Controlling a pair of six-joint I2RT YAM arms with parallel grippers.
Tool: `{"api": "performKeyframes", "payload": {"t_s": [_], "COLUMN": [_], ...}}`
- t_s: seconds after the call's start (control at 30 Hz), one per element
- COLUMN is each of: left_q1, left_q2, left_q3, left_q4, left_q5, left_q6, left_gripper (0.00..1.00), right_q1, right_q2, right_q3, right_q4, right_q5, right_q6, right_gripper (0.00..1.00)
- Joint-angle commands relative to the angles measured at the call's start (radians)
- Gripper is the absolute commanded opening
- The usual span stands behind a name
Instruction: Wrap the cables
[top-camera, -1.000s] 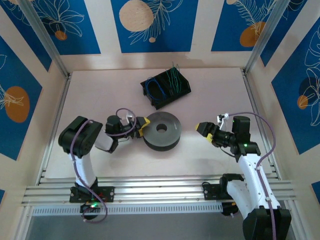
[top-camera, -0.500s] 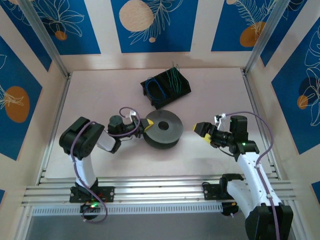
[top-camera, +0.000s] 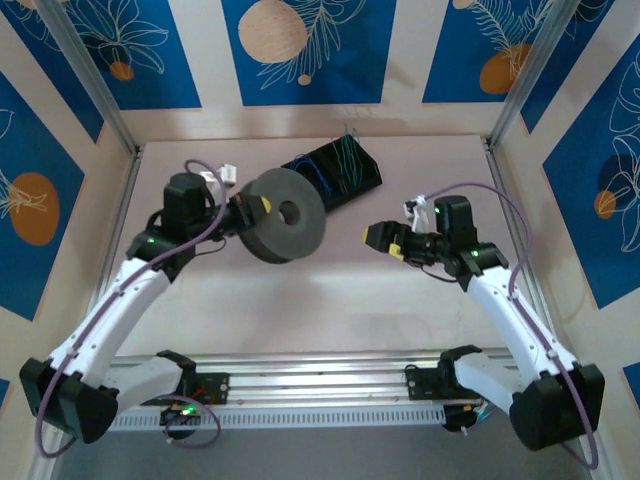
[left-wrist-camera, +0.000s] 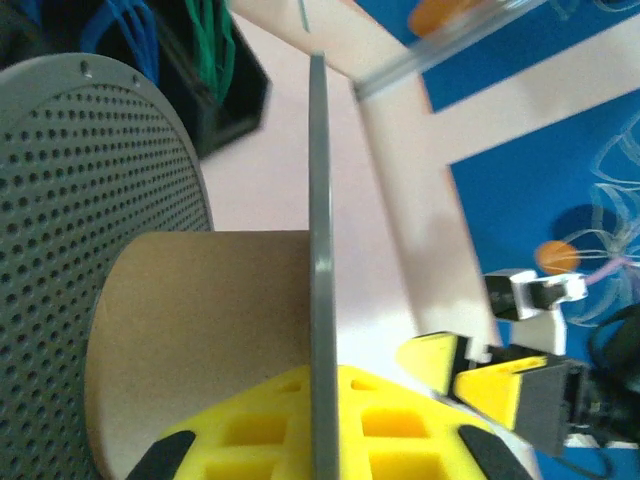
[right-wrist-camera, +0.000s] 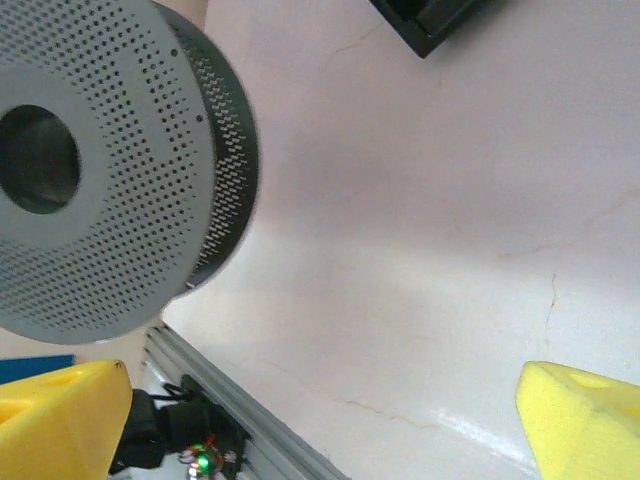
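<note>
Grey spool (top-camera: 283, 215): off the table since a second ago, now held on edge in the air.
Left gripper (top-camera: 250, 208): clamped on its flange.
Right gripper (top-camera: 382, 240): jaws wide, empty (facing the spool).
Cables (top-camera: 345, 160): blue and green, in the black tray (top-camera: 368, 178); wrapping not yet begun.
Left wrist view: cardboard core (left-wrist-camera: 200, 320), unseen from above.

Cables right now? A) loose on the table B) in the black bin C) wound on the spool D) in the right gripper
B: the blue and green cables lie in the black bin, and the cardboard core of the spool is bare.
</note>
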Motion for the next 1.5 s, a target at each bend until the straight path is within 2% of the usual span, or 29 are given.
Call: {"api": "performKeyframes", "payload": {"t_s": [0.0, 0.03, 0.1, 0.23, 0.33, 0.47, 0.63, 0.83, 0.93, 1.2, 1.47], "left_q1": [0.007, 0.008, 0.008, 0.002, -0.010, -0.016, -0.017, -0.017, -0.017, -0.017, -0.017], "left_q2": [0.011, 0.016, 0.032, 0.083, 0.103, 0.118, 0.133, 0.149, 0.159, 0.168, 0.149], "left_q3": [0.147, 0.189, 0.239, 0.280, 0.276, 0.273, 0.255, 0.220, 0.206, 0.178, 0.147], "left_q4": [-0.515, -0.567, -0.628, -0.670, -0.660, -0.651, -0.636, -0.598, -0.578, -0.549, -0.540], "left_q5": [-0.283, -0.352, -0.444, -0.513, -0.548, -0.568, -0.561, -0.513, -0.490, -0.465, -0.453], "left_q6": [0.242, 0.267, 0.300, 0.327, 0.327, 0.328, 0.331, 0.328, 0.323, 0.324, 0.326], "left_gripper": [0.00, 0.00, 0.00, 0.00, 0.00, 0.00, 0.00, 0.00, 0.00, 0.00, 0.00], "right_q1": [0.086, 0.113, 0.150, 0.218, 0.241, 0.260, 0.283, 0.282, 0.273, 0.252, 0.258], "right_q2": [0.108, 0.162, 0.266, 0.451, 0.612, 0.828, 1.089, 1.307, 1.371, 1.453, 1.433], "right_q3": [0.133, 0.192, 0.305, 0.479, 0.648, 0.892, 1.222, 1.501, 1.571, 1.591, 1.607], "right_q4": [-0.058, -0.092, -0.132, -0.101, -0.117, -0.173, -0.264, -0.328, -0.339, -0.245, -0.258], "right_q5": [0.129, 0.176, 0.191, 0.236, 0.263, 0.330, 0.415, 0.435, 0.415, 0.303, 0.321], "right_q6": [-0.070, -0.068, -0.073, -0.039, -0.017, 0.015, 0.034, 0.077, 0.100, 0.190, 0.207], "right_gripper": [0.99, 0.99, 0.99, 0.99, 0.80, 0.64, 0.63, 0.58, 0.55, 0.45, 0.11]}}
